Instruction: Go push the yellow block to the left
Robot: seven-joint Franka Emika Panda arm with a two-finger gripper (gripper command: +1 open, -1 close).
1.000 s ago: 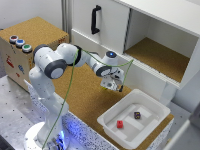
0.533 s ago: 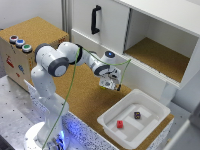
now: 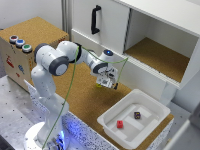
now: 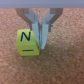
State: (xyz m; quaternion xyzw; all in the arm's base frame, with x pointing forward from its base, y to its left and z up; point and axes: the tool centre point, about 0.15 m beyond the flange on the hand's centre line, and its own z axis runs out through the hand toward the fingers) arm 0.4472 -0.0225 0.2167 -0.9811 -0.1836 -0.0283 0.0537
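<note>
1. Where the cork counter [image 3: 75, 95] runs below the cabinet, the hand [image 3: 107, 81] hangs low, fingers pointing down
2. The wrist view shows the yellow block [image 4: 28, 42], marked N, on the cork, touching one finger [image 4: 44, 31]
3. The fingers are shut together, gripping nothing
4. A white tray [image 3: 107, 121] nearby holds a red cube [image 3: 120, 124] and a dark cube [image 3: 137, 115]

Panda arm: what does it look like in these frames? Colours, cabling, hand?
The arm has white rounded shell links with dark grey joint caps. A thin green cable arcs from near the base up over the arm to the wrist, where a blue light glows. The hand is pale grey with dark parts; in the wrist view its fingers are slim grey metal blades. No markings on the arm are legible.
</note>
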